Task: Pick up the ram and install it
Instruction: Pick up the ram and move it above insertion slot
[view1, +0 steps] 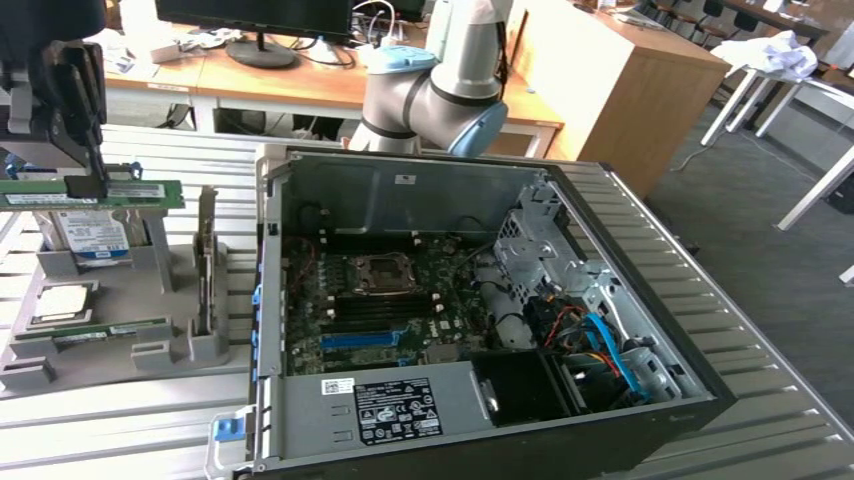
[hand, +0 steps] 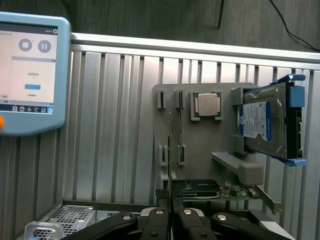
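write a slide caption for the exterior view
Gripper holding the ram above the grey parts holder, beside the open computer case.

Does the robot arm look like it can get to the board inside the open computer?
Probably yes. The computer case lies with its open side up, and nothing covers the board. The tool, shut on the ram, is over the grey holder at the exterior view's left.

Hand (view1: 87, 185) clear above holder (view1: 147, 352); case (view1: 400, 195) open-topped; cables (view1: 595, 340) crowd mobo (view1: 387, 315) edge.

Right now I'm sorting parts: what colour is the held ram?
The ram is green, pale label; best in exterior view.
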